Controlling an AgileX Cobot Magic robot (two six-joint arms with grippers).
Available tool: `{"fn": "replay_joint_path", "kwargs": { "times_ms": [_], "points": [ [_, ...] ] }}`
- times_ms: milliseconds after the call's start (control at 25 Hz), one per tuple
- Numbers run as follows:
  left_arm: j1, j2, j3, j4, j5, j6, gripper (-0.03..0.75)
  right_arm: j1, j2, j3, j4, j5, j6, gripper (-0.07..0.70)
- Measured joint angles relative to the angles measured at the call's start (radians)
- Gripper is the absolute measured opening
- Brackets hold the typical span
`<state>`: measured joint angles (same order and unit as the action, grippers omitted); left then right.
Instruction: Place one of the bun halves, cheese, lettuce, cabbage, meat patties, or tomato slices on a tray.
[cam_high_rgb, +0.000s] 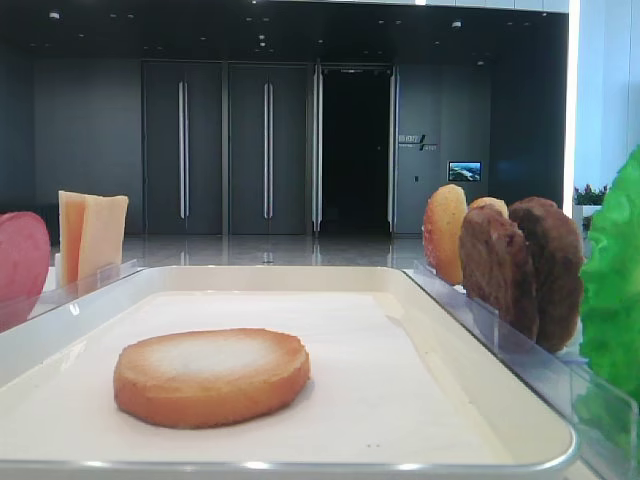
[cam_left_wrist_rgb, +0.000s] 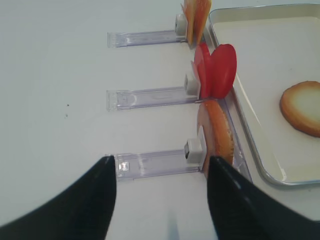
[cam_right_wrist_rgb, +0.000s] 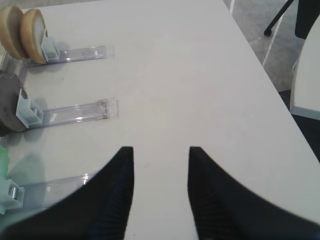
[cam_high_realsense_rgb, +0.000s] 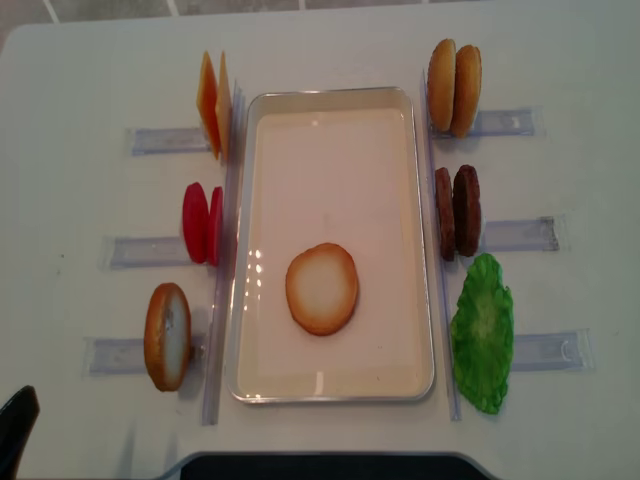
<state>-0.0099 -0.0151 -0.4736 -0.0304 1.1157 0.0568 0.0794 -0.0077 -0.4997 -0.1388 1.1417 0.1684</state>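
Observation:
One bun half (cam_high_realsense_rgb: 321, 288) lies flat, pale face up, on the cream tray (cam_high_realsense_rgb: 330, 100). Another bun half (cam_left_wrist_rgb: 218, 135) stands in the near left rack, just ahead and right of my left gripper (cam_left_wrist_rgb: 161, 162), which is open and empty above the table. Tomato slices (cam_high_realsense_rgb: 201, 222) and cheese (cam_high_realsense_rgb: 212, 103) stand in the racks behind it. On the right stand two bun halves (cam_high_realsense_rgb: 454, 88), meat patties (cam_high_realsense_rgb: 457, 211) and lettuce (cam_high_realsense_rgb: 483, 332). My right gripper (cam_right_wrist_rgb: 161, 150) is open over bare table, right of those racks.
Clear plastic racks (cam_right_wrist_rgb: 75, 111) stick out from both long sides of the tray. The table's right edge (cam_right_wrist_rgb: 270, 75) drops to the floor, with a chair leg beyond it. A dark robot base (cam_high_realsense_rgb: 330, 465) sits at the front edge.

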Motion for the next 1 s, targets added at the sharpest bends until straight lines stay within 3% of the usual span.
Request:
{"fn": "replay_joint_path", "kwargs": {
  "times_ms": [520, 1000],
  "points": [
    [0.0, 0.0, 0.001, 0.0, -0.001, 0.0, 0.393, 0.0, 0.0, 0.0, 0.0, 0.0, 0.0, 0.284],
    [0.0, 0.0, 0.001, 0.0, -0.001, 0.0, 0.391, 0.0, 0.0, 0.0, 0.0, 0.0, 0.0, 0.284]
  ]
}}
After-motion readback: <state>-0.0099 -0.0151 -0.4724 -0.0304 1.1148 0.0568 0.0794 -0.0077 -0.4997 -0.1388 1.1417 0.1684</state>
